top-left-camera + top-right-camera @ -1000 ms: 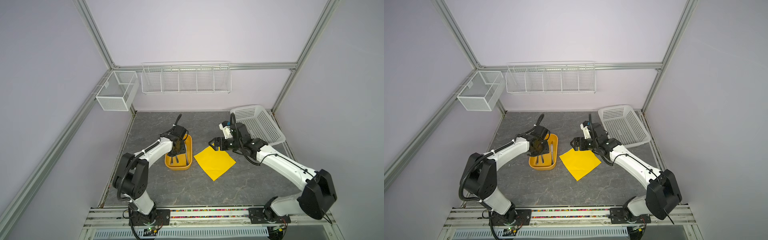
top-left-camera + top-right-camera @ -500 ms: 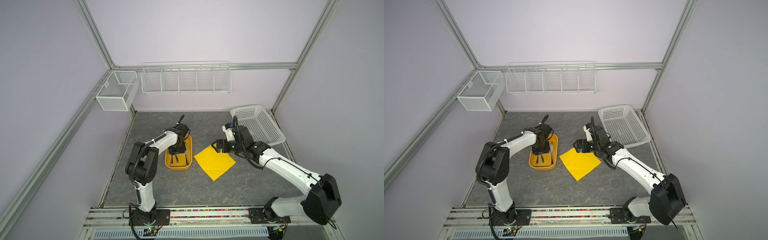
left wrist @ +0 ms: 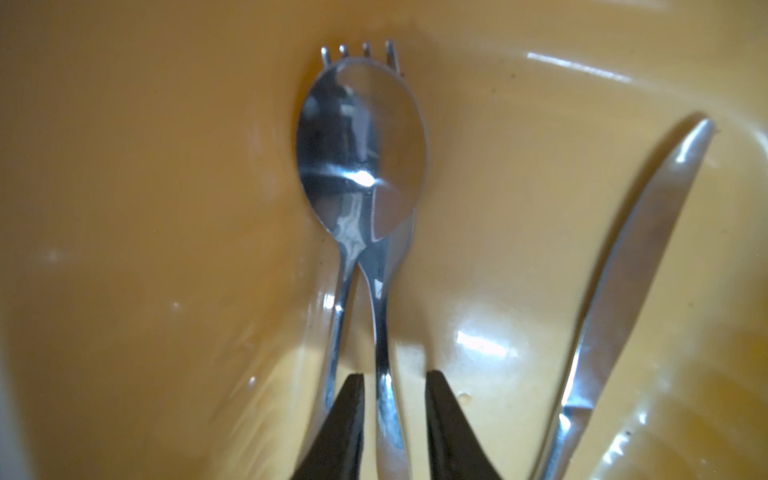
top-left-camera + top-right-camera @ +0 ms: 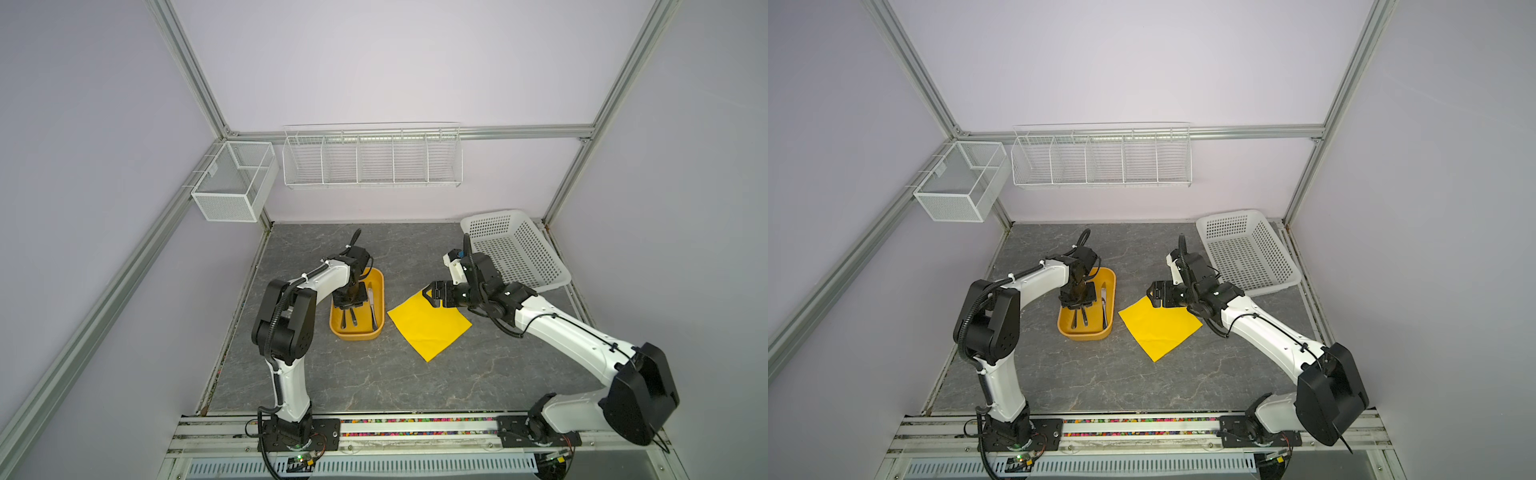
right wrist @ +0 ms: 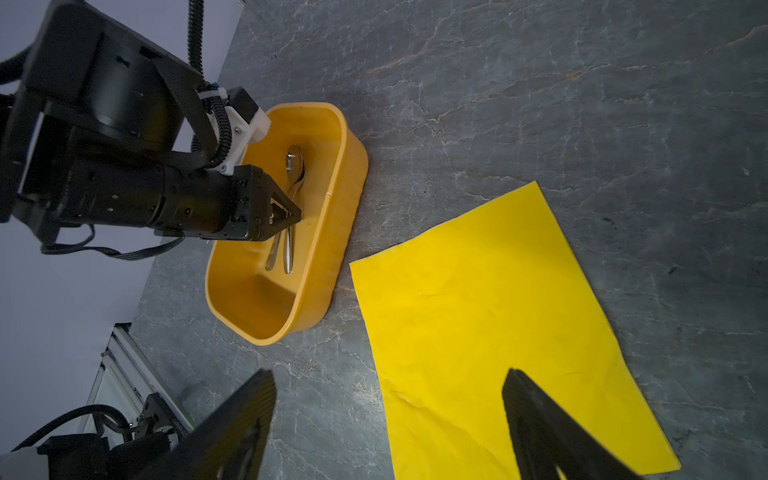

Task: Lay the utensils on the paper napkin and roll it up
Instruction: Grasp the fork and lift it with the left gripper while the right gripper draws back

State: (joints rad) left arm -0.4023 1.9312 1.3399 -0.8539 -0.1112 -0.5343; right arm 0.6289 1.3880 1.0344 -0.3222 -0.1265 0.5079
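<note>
The utensils lie in an orange-yellow tub: a spoon on top of a fork whose tines show past its bowl, and a knife beside them. My left gripper reaches down into the tub. Its jaws straddle one shiny handle, with a narrow gap on each side. A second handle runs behind one fingertip. The paper napkin lies flat, right of the tub. My right gripper hovers wide open over the napkin's far corner, empty.
A white perforated basket stands at the back right, close behind my right arm. On the back wall hangs a wire rack, and on the left wall a mesh box. Grey stone tabletop lies in front of the tub and napkin.
My left gripper's jaws have narrowed around the handle in the tub, and the left arm's elbow has swung right and toward the back. My right gripper has barely shifted and stays wide open.
</note>
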